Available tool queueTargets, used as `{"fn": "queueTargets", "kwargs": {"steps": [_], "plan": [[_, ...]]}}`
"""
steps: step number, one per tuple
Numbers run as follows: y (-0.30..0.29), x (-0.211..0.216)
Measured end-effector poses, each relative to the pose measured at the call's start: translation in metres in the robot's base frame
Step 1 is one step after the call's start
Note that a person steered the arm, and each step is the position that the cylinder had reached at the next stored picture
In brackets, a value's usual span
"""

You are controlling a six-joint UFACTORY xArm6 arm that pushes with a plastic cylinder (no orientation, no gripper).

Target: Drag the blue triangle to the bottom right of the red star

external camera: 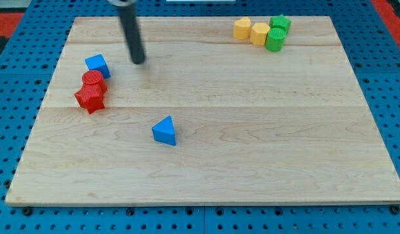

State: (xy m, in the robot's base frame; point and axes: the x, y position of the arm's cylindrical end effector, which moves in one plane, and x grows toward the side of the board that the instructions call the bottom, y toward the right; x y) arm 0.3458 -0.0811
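Observation:
The blue triangle [165,130] lies on the wooden board [252,162], left of the middle. The red star [90,99] sits near the board's left edge, up and to the left of the triangle. My tip [139,62] is on the board in the upper left part, above the triangle and to the right of the red star, touching no block.
A blue cube [97,65] and a red cylinder [93,80] stand just above the red star, packed close. At the top right sit two yellow blocks [243,28] [260,33] and two green blocks [280,24] [275,39]. Blue pegboard surrounds the board.

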Motion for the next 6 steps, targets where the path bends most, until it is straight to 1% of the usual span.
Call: {"fn": "queueTargets", "kwargs": {"steps": [1,2,3,4,5,6], "plan": [[0.039,0.107],[0.033,0.187],[0.026,0.203],[0.028,0.238],[-0.061,0.231],[-0.030,0.238]]}}
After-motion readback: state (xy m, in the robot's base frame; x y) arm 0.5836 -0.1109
